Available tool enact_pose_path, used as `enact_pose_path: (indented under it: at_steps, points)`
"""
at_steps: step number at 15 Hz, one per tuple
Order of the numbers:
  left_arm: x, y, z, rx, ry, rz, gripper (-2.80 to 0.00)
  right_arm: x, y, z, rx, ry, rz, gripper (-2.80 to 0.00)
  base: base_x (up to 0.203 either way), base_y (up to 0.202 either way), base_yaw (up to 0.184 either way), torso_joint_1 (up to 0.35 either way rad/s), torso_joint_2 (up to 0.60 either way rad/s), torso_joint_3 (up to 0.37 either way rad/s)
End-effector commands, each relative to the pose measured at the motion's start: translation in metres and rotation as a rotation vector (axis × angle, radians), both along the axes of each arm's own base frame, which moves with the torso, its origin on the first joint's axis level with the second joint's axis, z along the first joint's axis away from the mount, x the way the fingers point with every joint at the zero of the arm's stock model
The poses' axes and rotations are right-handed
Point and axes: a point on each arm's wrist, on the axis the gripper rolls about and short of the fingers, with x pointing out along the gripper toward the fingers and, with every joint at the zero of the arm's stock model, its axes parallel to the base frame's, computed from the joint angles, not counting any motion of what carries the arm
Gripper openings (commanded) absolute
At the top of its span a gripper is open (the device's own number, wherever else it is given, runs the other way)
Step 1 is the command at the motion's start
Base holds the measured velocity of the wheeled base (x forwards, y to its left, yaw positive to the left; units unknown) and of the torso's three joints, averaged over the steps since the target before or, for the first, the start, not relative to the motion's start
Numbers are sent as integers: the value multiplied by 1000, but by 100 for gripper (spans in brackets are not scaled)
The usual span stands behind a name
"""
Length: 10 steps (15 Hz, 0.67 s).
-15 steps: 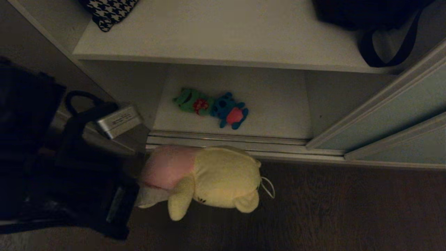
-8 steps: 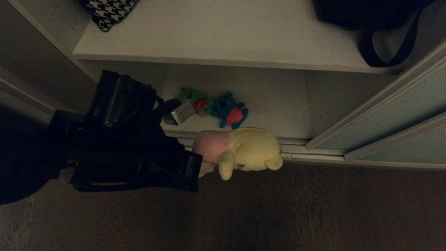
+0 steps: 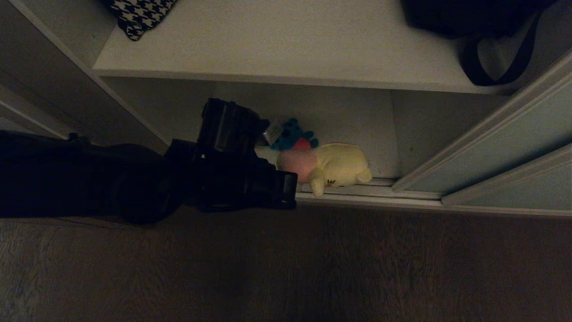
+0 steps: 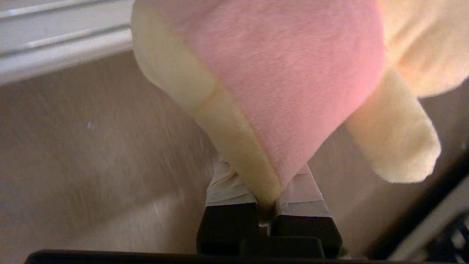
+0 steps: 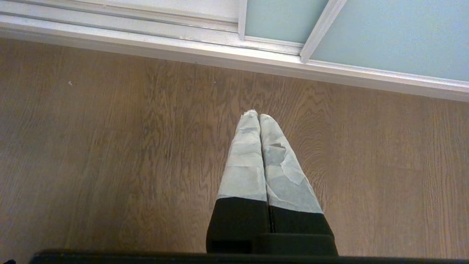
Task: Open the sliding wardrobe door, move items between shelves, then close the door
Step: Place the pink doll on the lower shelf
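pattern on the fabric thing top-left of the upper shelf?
Black-and-white houndstooth fabric; the head view shows it best.

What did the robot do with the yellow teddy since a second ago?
The left gripper, shut on the yellow plush toy, carried it from above the floor in toward the wardrobe's bottom shelf, in front of the blue toy. The arm now hides the green toy. The sliding door, black bag and parked right gripper stayed put.

head view looks steeply down at the wardrobe's low shelves (image 3: 348, 125) and floor (image 3: 313, 268); both wrist views face the floor closely, sharing the floor track (image 5: 146, 33) with it.
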Motion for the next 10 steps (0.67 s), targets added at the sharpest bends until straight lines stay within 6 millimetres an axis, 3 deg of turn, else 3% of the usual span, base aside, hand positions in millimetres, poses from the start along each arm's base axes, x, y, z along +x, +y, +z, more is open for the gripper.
enact_pose_path:
  at_steps: [1,6,10]
  points:
    - [26,-24,-26,21,41,0,-280,0,0,0,0,-1,0,-280,0,0,0,0,0,0]
    - [64,-57,-63,0,64,22,-280,0,0,0,1,0,0,-280,0,0,0,0,0,0]
    - [101,-88,-91,-38,-32,69,-280,0,0,0,0,0,0,-280,0,0,0,0,0,0]
